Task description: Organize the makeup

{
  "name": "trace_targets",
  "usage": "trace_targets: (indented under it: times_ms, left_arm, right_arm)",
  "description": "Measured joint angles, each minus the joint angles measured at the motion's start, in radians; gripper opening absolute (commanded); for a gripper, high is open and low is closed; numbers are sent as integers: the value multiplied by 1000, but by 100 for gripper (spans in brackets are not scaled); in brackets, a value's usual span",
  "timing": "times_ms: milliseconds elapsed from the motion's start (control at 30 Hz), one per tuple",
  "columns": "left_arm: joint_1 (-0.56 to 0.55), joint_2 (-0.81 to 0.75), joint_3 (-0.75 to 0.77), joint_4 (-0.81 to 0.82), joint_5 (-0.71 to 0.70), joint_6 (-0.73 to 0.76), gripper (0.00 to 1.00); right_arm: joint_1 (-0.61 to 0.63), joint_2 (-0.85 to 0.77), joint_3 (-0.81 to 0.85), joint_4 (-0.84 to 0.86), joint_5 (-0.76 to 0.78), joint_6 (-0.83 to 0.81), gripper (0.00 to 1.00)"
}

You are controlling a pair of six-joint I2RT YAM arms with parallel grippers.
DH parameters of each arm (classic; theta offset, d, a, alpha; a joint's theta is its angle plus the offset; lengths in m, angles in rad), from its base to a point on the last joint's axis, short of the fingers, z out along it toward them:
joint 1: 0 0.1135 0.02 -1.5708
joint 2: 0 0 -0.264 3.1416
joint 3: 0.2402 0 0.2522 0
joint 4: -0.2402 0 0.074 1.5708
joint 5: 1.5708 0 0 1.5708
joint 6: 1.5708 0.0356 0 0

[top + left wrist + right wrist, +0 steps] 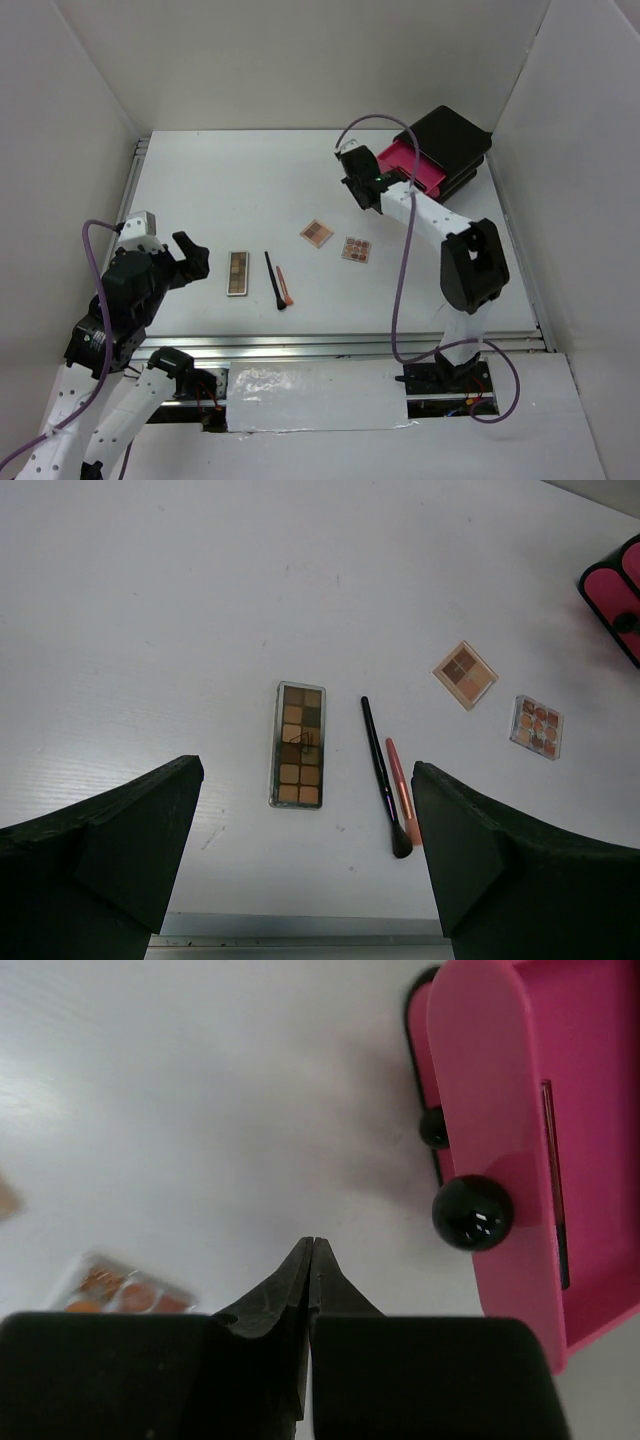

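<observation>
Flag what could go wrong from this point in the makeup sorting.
The black brush and orange pencil lie close side by side, so pinching one may drag the other. The right gripper, shut, sits close to the open pink drawer and its knob; a swing could knock it.

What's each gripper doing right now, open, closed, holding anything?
Left gripper: open, holding nothing.
Right gripper: jaws closed on nothing, near the pink drawer.
</observation>
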Motion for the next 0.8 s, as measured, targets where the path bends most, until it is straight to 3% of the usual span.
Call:
trace_targets:
  times_ms: [133,267,800]
  left_arm:
    - [-3,0,0,0,0,0,99]
    - [-3,-1,0,0,0,0,99]
    - [-3,0,0,0,0,0,99]
  right_arm:
    - [6,123,-64,117,263,-95,0]
    - [-3,163,-163,215,398,-203,0]
    - [-109,164,-33,276,488,-249,0]
